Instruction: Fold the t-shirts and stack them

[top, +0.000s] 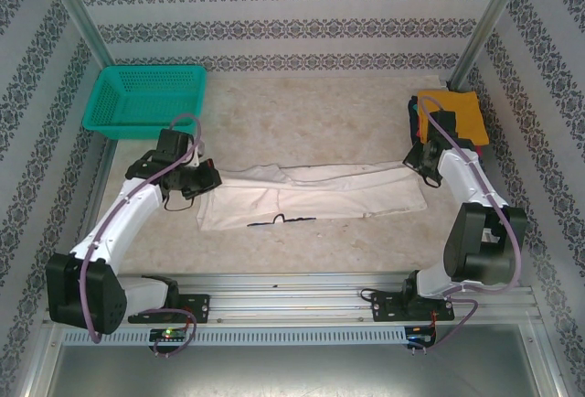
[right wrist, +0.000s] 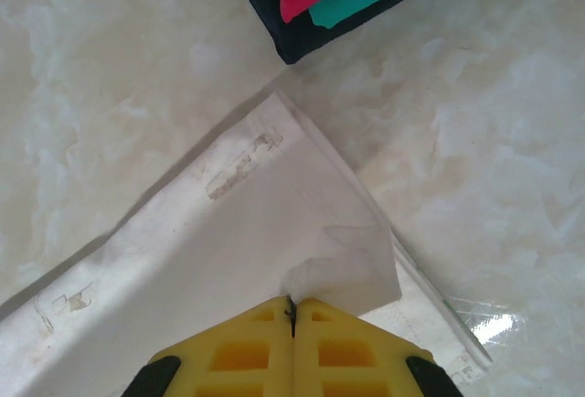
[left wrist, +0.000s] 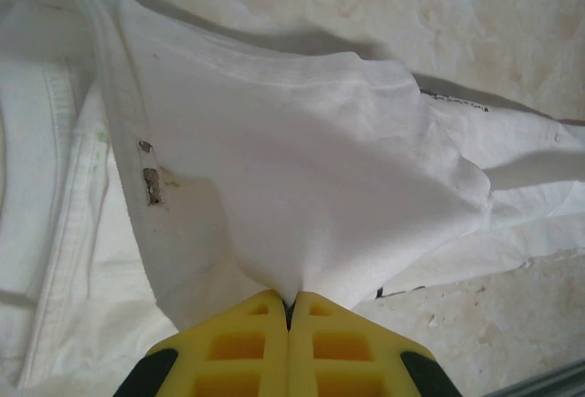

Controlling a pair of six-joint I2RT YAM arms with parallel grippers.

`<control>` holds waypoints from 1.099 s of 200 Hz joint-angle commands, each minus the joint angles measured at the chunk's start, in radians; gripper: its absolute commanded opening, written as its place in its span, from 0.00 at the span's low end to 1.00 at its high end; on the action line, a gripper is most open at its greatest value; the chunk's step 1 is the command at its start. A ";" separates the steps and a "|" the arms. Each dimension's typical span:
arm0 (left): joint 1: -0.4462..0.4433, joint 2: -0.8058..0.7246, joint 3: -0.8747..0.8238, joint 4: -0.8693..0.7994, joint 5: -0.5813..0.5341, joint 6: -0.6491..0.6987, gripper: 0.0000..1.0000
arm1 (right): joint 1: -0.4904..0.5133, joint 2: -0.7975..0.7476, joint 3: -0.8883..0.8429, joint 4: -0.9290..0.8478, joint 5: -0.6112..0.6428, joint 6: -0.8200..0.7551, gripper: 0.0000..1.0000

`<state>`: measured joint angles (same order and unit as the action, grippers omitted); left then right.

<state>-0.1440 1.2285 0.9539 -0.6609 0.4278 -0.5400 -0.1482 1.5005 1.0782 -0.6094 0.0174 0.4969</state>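
At the far left of the pale mottled worktop sits the teal plastic mesh basket, well apart from the work. Nearer than it, the left claw is closed tight on a pinch of the white cloth t-shirt, with no gap but the fabric itself. The cloth rises in a tented peak to the grip.

The shirt lies as a long, narrow band across the middle of the worktop, apparently already folded lengthwise. A trace of dark print shows at its near edge. Gripping both ends likely lets the claws fold the raised edge over toward the near side.

At the right end, the right claw is likewise clamped on a corner of the shirt. Just beyond it, at the far right, lies the stack of folded shirts, with orange on top, then red and teal, then a dark one. It is set close, I judge, so the finished shirt has little way to travel.
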 commanded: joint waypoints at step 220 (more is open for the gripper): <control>-0.008 0.209 -0.216 0.067 -0.047 0.011 0.00 | 0.000 0.157 -0.069 -0.022 0.039 0.034 0.00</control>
<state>-0.1440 1.4185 0.7456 -0.5995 0.4007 -0.5385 -0.1482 1.6436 1.0222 -0.6090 0.0299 0.5026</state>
